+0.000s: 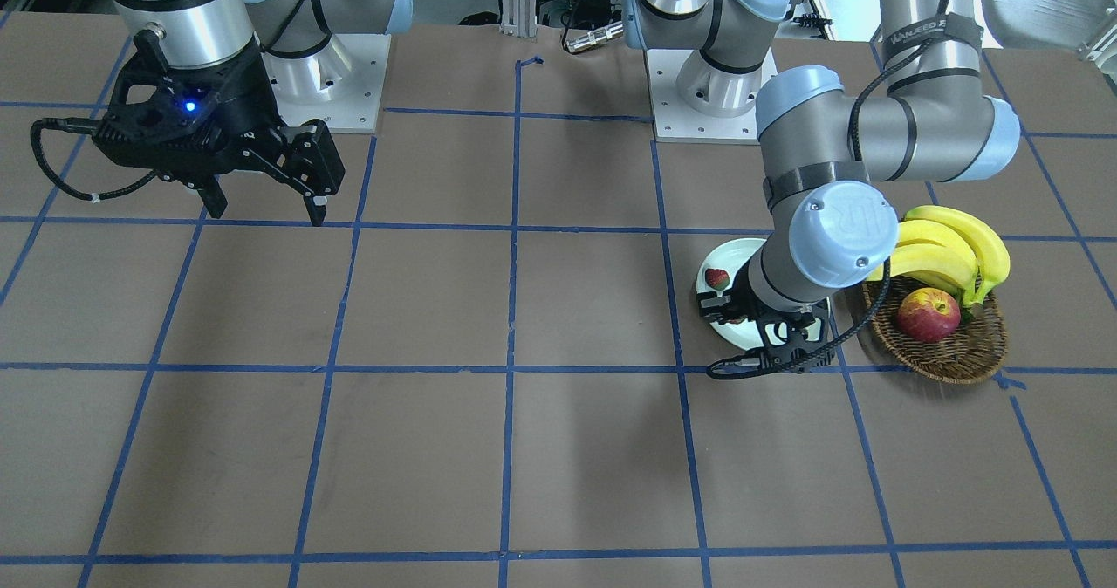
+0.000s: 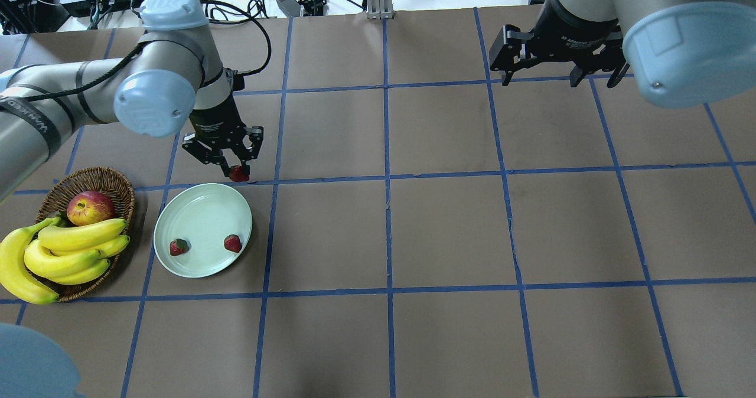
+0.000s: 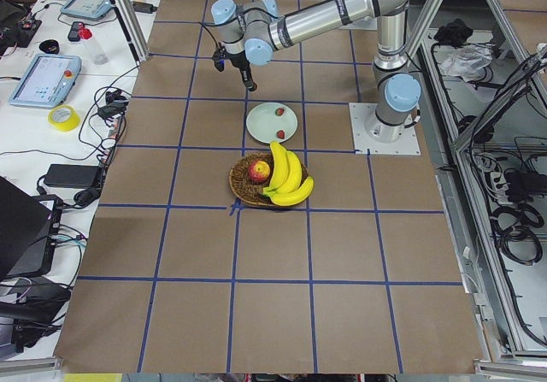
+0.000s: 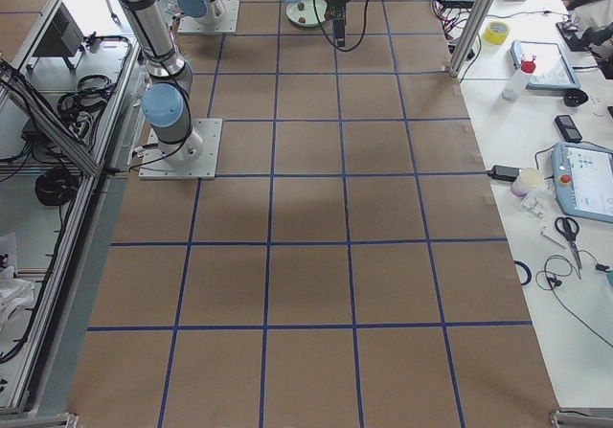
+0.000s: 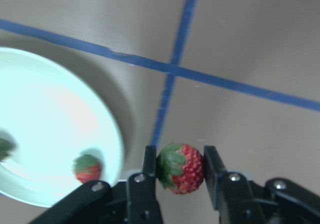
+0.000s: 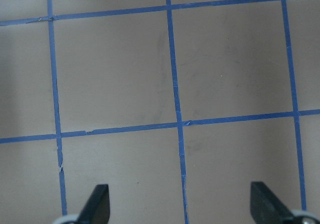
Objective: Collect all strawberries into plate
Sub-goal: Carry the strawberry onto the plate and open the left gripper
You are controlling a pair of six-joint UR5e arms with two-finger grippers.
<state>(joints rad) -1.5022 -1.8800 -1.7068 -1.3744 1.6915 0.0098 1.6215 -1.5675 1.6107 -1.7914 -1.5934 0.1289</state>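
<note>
The left end effector (image 2: 237,171) is clenched on the last strawberry (image 5: 181,168), just beyond the far rim of the plate (image 2: 201,209), which holds two other strawberries (image 2: 178,246). From that fruit, the plate's centre lies nearer and slightly left. It seems raised off the desk (image 2: 449,227). The right end effector (image 2: 540,81), spread and empty, hangs well apart.

Lettering: a black strap (image 1: 918,40) around the left arm (image 1: 925,126), over the bench's left end, bears white capitals reading "WANJEED"; the characters after them are too small to read. The blue joint cap (image 1: 843,232) on the same arm carries an embossed mark resembling "UR". White print on the body of the right gripper (image 2: 540,81), near the bench's far edge, is illegible
</note>
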